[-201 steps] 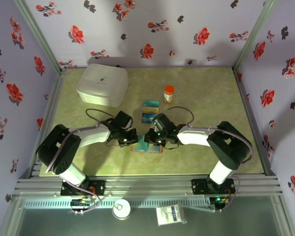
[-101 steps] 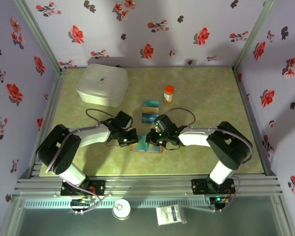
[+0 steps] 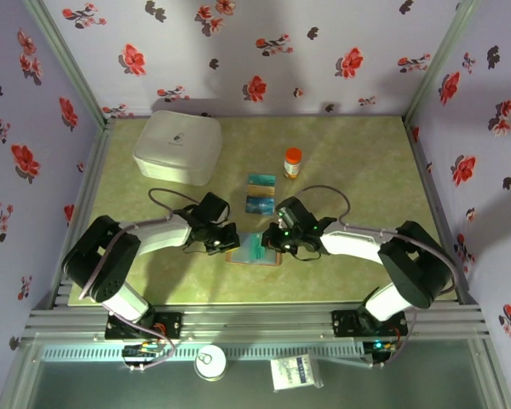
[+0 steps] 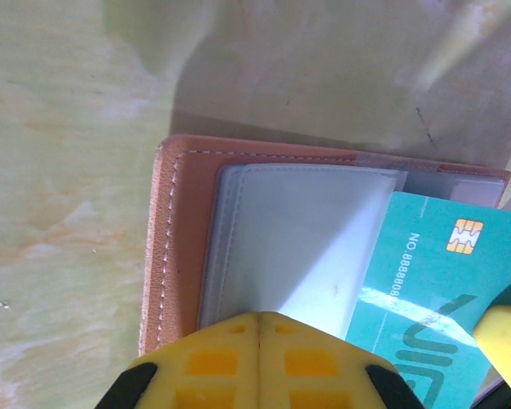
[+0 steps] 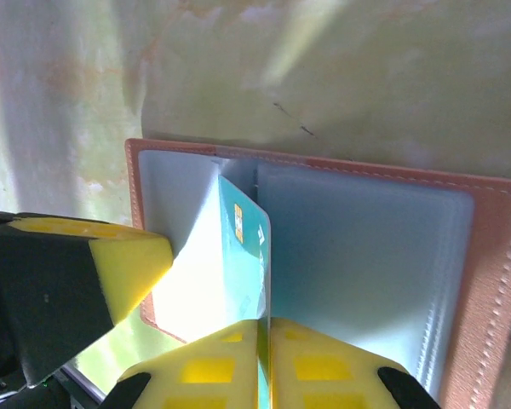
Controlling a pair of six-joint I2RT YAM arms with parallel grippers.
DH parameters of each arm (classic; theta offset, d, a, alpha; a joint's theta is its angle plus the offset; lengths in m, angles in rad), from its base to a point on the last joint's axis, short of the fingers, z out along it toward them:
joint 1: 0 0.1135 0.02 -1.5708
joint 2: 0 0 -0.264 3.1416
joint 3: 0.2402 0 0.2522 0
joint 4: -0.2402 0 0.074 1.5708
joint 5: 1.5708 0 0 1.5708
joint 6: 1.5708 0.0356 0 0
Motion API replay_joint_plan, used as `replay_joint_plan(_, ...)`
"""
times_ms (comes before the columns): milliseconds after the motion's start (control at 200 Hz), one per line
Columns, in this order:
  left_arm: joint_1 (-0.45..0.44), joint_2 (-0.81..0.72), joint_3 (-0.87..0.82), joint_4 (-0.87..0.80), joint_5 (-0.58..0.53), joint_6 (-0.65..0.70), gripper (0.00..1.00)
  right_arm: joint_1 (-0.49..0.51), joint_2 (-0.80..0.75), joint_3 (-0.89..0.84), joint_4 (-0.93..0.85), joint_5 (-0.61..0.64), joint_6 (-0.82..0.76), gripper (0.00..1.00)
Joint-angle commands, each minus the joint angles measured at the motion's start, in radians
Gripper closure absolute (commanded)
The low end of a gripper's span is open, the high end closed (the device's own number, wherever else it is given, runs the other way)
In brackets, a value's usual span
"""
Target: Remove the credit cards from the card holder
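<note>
My right gripper [image 5: 264, 362] is closing on the teal card [image 5: 243, 234], probably stiff and slick, at its 3 o'clock edge (left gripper [image 4: 257, 362], closed, rests on the wallet [image 4: 166, 247]).

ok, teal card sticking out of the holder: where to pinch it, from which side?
Best pinch the teal card on its exposed end beyond the chip, coming from the right arm's side. Its other end sits in the clear sleeve of the card holder, which the left gripper pins. The right gripper is part open there.
</note>
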Motion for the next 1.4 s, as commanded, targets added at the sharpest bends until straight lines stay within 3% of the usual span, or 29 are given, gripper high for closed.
replay_joint_plan(0,-0.004,0.004,0.001,-0.071,-0.032,0.022,1.0,-0.005,-0.02,0.01,-0.101,0.044,-0.037,0.9)
replay_joint_plan(580,-0.005,0.006,0.008,-0.025,0.016,0.009,1.0,0.007,0.019,0.069,-0.114,0.048,-0.037,0.9)
replay_joint_plan(855,-0.002,-0.045,-0.008,-0.018,-0.011,0.014,1.0,0.007,-0.034,0.102,-0.192,0.087,-0.076,0.93)
replay_joint_plan(990,0.008,-0.08,-0.018,-0.032,-0.034,0.018,1.0,0.002,-0.055,0.169,-0.313,0.124,-0.165,0.95)
replay_joint_plan(1130,0.015,-0.109,-0.02,-0.069,-0.064,0.035,0.93,-0.019,-0.059,0.257,-0.45,0.146,-0.297,0.95)
replay_joint_plan(1395,0.043,-0.159,-0.049,-0.063,-0.073,0.034,0.86,-0.06,-0.014,0.44,-0.666,0.201,-0.675,0.96)
